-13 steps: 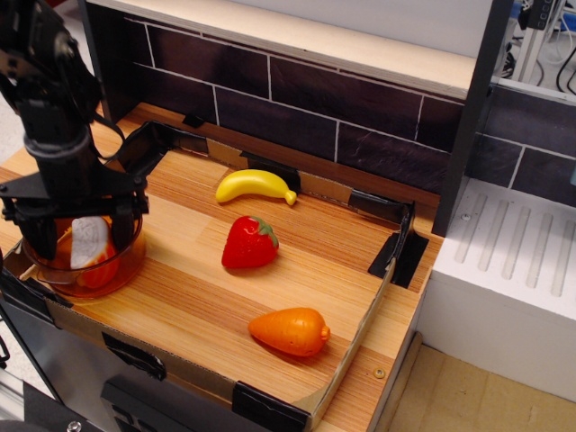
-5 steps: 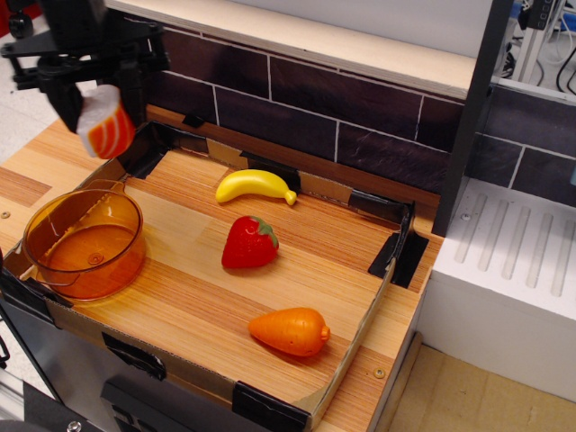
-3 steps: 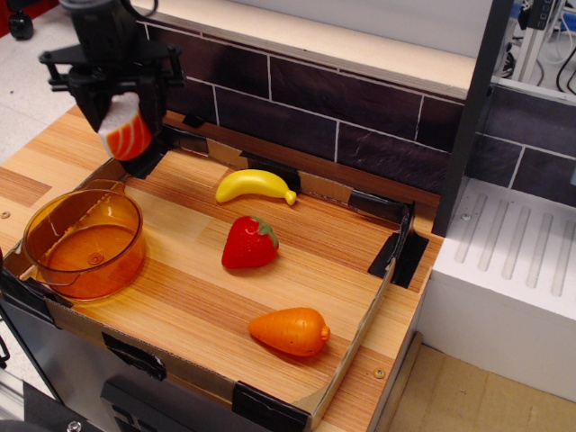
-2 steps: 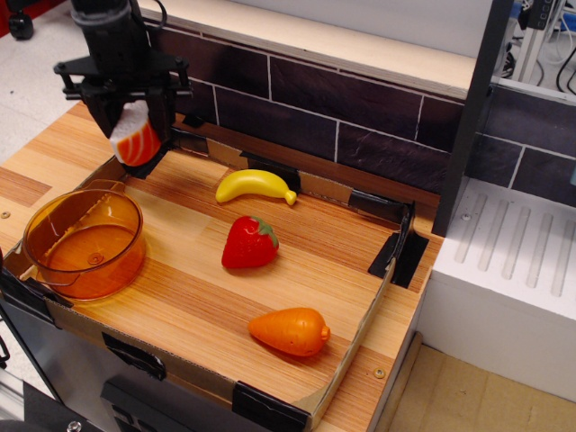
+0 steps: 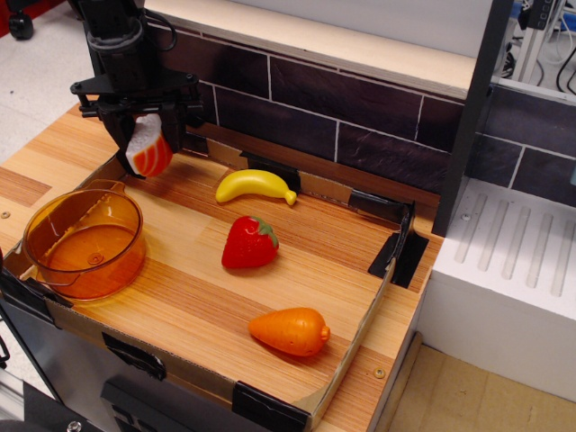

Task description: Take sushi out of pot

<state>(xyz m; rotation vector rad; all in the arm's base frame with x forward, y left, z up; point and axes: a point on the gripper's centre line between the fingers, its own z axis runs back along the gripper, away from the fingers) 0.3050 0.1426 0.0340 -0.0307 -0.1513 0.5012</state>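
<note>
The arm comes down almost vertically from the top left, its hand [image 5: 147, 135] pointing straight down with the fingers closed on the sushi [image 5: 149, 155], which hangs in the air above the desk [image 5: 198, 297]. The pot [image 5: 84, 241] sits below and to the left of the hand, well apart. A banana [image 5: 255, 185] lies to the hand's right; a strawberry [image 5: 249, 243] and an orange carrot-like toy [image 5: 290, 330] lie farther off, lower right.
</note>
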